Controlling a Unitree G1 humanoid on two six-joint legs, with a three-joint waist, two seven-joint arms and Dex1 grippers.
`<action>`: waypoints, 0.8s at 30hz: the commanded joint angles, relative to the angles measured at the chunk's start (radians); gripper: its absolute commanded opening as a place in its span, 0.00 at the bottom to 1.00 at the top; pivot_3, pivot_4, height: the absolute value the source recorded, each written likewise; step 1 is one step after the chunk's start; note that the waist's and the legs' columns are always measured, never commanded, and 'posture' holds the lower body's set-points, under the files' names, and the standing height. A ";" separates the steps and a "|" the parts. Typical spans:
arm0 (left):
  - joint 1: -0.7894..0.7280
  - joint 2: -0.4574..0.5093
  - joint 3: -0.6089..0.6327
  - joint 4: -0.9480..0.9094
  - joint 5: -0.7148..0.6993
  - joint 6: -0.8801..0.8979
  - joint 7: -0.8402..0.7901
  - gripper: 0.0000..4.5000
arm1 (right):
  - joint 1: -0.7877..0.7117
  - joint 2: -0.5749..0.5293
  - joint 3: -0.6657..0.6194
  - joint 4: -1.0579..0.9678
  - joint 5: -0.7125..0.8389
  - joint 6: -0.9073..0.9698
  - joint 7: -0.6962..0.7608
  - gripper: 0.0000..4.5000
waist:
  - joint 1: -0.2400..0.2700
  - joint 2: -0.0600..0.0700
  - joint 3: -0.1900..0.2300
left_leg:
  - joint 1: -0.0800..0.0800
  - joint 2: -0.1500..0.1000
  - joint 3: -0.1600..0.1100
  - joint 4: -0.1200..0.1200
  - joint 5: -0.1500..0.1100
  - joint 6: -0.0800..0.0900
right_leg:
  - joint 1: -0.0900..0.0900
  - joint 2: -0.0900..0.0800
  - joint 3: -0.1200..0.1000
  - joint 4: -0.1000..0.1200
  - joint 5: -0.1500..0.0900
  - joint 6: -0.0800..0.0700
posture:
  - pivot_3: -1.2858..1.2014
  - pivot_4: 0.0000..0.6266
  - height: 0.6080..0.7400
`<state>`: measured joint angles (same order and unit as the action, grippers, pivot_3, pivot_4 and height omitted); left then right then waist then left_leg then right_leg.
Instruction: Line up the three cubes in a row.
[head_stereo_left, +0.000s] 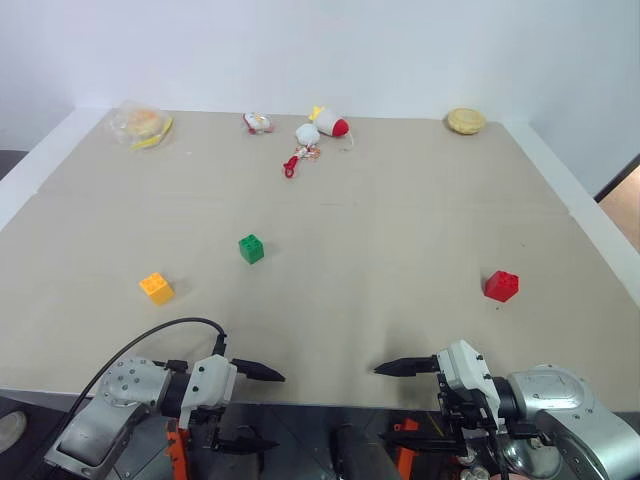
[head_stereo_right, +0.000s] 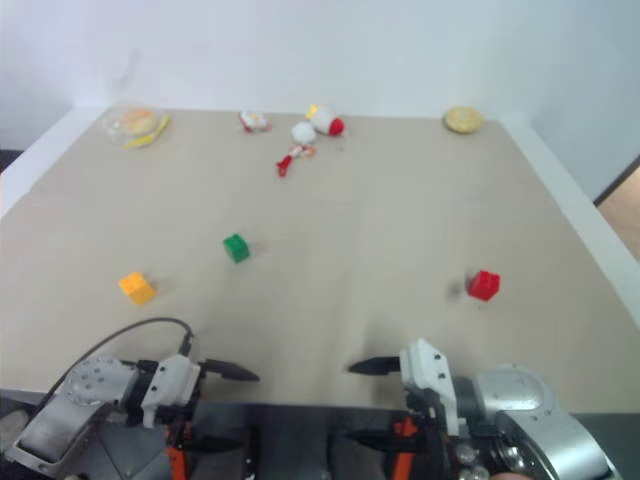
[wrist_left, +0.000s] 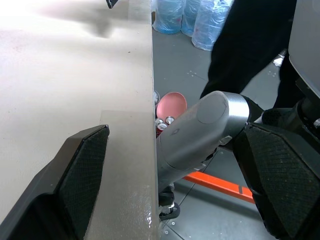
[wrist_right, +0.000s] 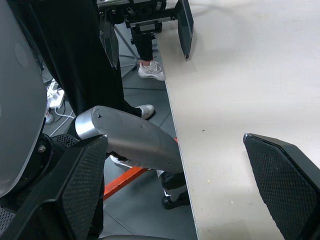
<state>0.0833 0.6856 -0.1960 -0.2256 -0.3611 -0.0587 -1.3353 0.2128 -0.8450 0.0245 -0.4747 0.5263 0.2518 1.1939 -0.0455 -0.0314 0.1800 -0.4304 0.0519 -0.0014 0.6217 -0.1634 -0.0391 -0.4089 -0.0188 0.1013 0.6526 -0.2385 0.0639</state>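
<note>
Three studded cubes lie apart on the beige table: the yellow-orange cube at the near left, the green cube a little farther in and to its right, and the red cube at the near right. My left gripper hangs at the table's front edge, pointing right, open and empty. Facing it, my right gripper points left, open too, with nothing between its fingers. Both grippers are well short of the cubes.
White-and-red plush toys and a small toy lie at the back middle. A bagged round food item sits at the back left, another at the back right. A person in dark trousers stands by the table's front edge.
</note>
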 joint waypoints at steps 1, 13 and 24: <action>-0.001 0.005 -0.008 -0.028 -0.003 -0.008 0.000 0.99 | 0.004 -0.014 -0.039 -0.022 0.015 -0.016 0.016 1.00 | 0.000 0.000 0.000 | 0.000 0.000 0.000 0.000 0.000 0.000 | 0.000 0.000 0.000 0.000 0.000 0.000 | 0.52 0.24 0.98; -0.024 0.000 -0.013 -0.037 -0.014 0.000 -0.001 0.99 | 0.013 -0.016 -0.048 -0.021 0.016 -0.015 0.037 1.00 | 0.000 0.000 0.000 | 0.000 0.000 0.000 0.000 0.000 0.000 | 0.000 0.000 0.000 0.000 0.000 0.000 | 0.52 0.24 0.98; -0.219 -0.028 0.095 -0.047 -0.225 0.263 0.090 0.99 | -0.061 -0.094 -0.176 -0.011 0.120 0.082 0.054 1.00 | 0.000 0.000 0.000 | -0.001 0.000 0.000 0.001 0.000 0.000 | 0.000 0.000 0.000 0.000 0.000 0.000 | 0.52 0.24 0.98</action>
<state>-0.0833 0.6741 -0.1436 -0.2588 -0.5324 0.1613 -1.2760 0.1877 -0.9079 -0.0784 -0.4699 0.5945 0.2991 1.2452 -0.0452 -0.0310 0.1804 -0.4308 0.0516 -0.0016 0.6241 -0.1632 -0.0387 -0.4079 -0.0189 0.1008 0.6525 -0.2385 0.0639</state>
